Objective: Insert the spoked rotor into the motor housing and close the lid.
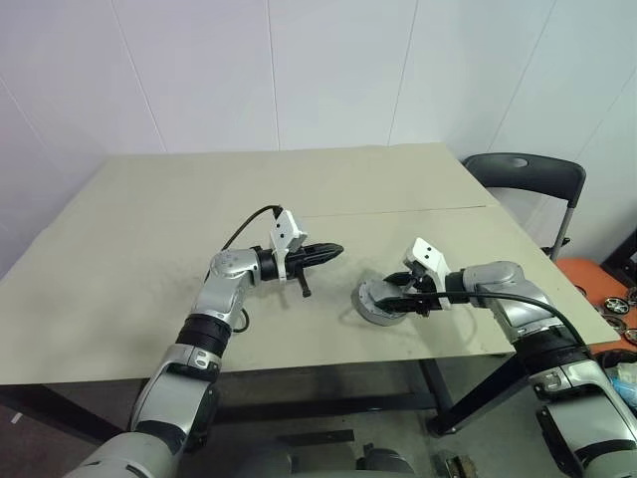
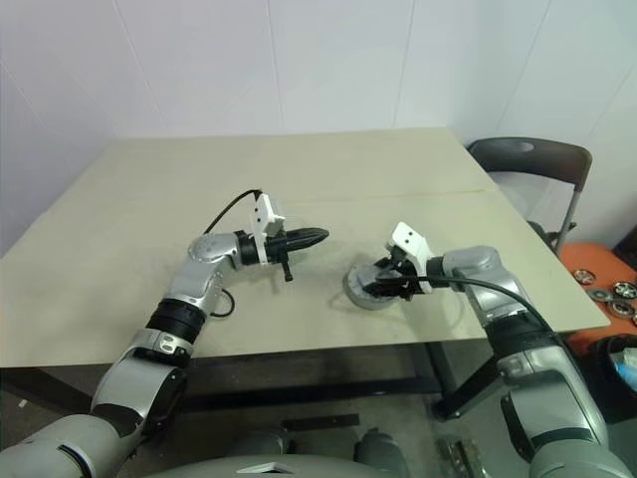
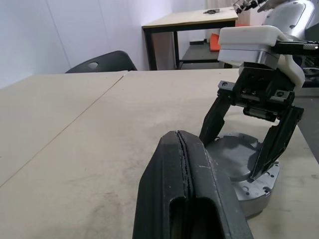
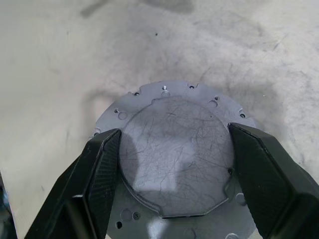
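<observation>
A round grey metal lid [image 4: 174,149] with a raised centre and a holed flange lies flat on the motor housing [image 3: 251,196], whose grey wall shows beneath it, on the table's right part. My right gripper [image 4: 174,130] reaches down over it from the right. Its two black fingers press against opposite sides of the raised centre, shut on the lid. My left gripper [image 1: 333,249] hovers level to the left of the assembly, pointing at it, fingers shut and empty. The spoked rotor is hidden.
The beige table [image 1: 199,199] has a seam across its far half, and its front edge runs close to the assembly. A black chair [image 1: 523,174] stands at the back right corner. Several small metal parts [image 1: 617,299] lie on an orange surface to the right.
</observation>
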